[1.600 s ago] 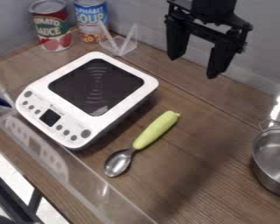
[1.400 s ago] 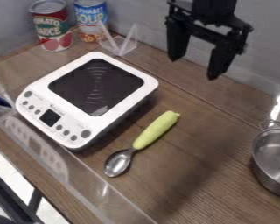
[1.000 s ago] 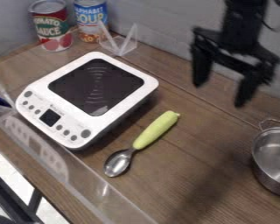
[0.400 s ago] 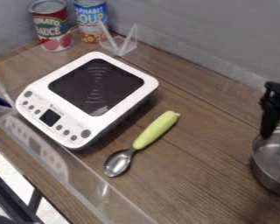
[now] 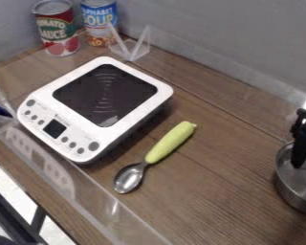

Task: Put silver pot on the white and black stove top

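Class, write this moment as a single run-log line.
phase: reaching | gripper: open, over silver pot | stove top: bare | spoon: beside stove

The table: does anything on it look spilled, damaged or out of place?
Nothing stands out. The stove top sits flat with its black glass bare, the spoon lies beside it, two cans stand upright at the back, and the silver pot sits upright at the right edge, partly cut off.

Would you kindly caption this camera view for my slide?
Open gripper descends over the silver pot at the right edge; stove top waits empty.
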